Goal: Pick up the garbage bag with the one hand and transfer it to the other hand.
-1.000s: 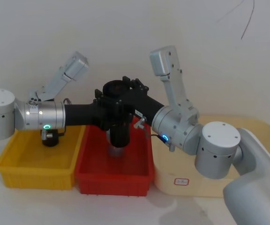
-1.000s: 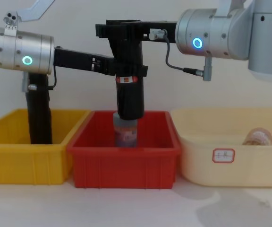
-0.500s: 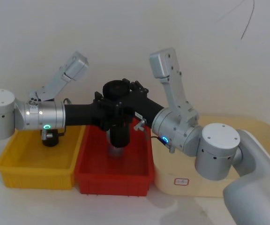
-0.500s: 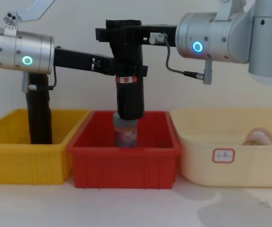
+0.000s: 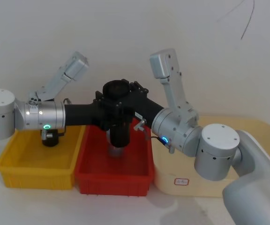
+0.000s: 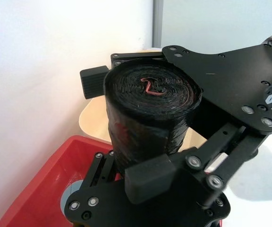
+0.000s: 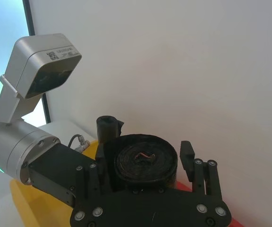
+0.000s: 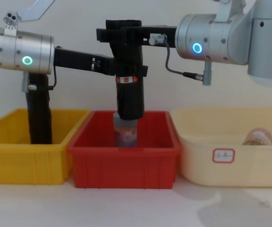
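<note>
Now you have the roll (image 8: 129,90) upright in mid-air above the red bin (image 8: 124,156), held at one height. Your left gripper (image 8: 126,71), on the green-ringed wrist, pinches it around the middle, just above the red-and-white label. Your right gripper (image 8: 124,34), on the blue-ringed wrist, has its fingers (image 7: 187,152) set on either side of the top end; from the wrist views they look open around it, with a gap between a finger and the roll. Over the last second almost nothing has moved: the right wrist has edged slightly, the roll and left gripper have stayed put. That puts you at the handover itself, with only the left gripper holding the roll and the right one open. A bottle (image 8: 125,132) stands in the red bin directly below, and a second black roll (image 8: 40,113) stands in the yellow bin (image 8: 22,161).
</note>
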`<state>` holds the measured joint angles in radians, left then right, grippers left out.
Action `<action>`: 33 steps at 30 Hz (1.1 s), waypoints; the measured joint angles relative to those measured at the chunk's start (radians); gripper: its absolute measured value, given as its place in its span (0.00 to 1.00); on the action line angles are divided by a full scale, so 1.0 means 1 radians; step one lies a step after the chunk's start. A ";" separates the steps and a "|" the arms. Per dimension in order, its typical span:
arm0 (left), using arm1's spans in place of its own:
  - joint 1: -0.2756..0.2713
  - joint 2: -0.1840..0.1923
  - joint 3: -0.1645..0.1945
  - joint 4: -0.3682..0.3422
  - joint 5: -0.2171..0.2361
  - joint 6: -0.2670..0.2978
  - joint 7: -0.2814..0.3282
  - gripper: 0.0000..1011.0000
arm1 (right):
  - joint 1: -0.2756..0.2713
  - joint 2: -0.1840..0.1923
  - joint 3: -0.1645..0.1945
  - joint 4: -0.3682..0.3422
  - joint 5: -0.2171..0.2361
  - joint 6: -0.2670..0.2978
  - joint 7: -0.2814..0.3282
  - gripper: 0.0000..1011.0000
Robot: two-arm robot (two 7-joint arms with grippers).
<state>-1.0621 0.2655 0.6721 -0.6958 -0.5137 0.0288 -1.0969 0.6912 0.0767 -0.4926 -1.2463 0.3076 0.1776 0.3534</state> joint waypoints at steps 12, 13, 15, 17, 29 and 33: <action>0.000 0.000 0.000 0.000 0.000 0.000 0.000 0.41 | 0.000 -0.001 0.001 0.002 0.001 -0.002 0.000 0.63; 0.000 0.000 0.000 0.000 0.000 0.000 0.000 0.41 | 0.000 -0.001 0.001 0.002 0.001 -0.002 0.000 0.58; 0.000 0.000 0.000 0.000 0.000 0.000 0.000 0.41 | 0.000 -0.001 0.001 0.002 0.001 -0.002 0.000 0.57; 0.000 0.000 0.000 0.000 0.000 0.000 0.000 0.41 | 0.000 -0.002 0.001 0.003 0.001 -0.003 0.000 0.57; 0.000 0.000 0.000 0.000 0.000 0.000 0.000 0.41 | 0.000 -0.002 0.001 0.004 0.001 -0.003 -0.001 0.57; 0.000 0.000 0.000 0.000 0.000 0.000 0.000 0.41 | 0.000 -0.002 0.001 0.004 0.001 -0.003 -0.002 0.57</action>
<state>-1.0621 0.2654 0.6721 -0.6958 -0.5137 0.0287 -1.0969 0.6915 0.0752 -0.4914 -1.2427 0.3088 0.1745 0.3519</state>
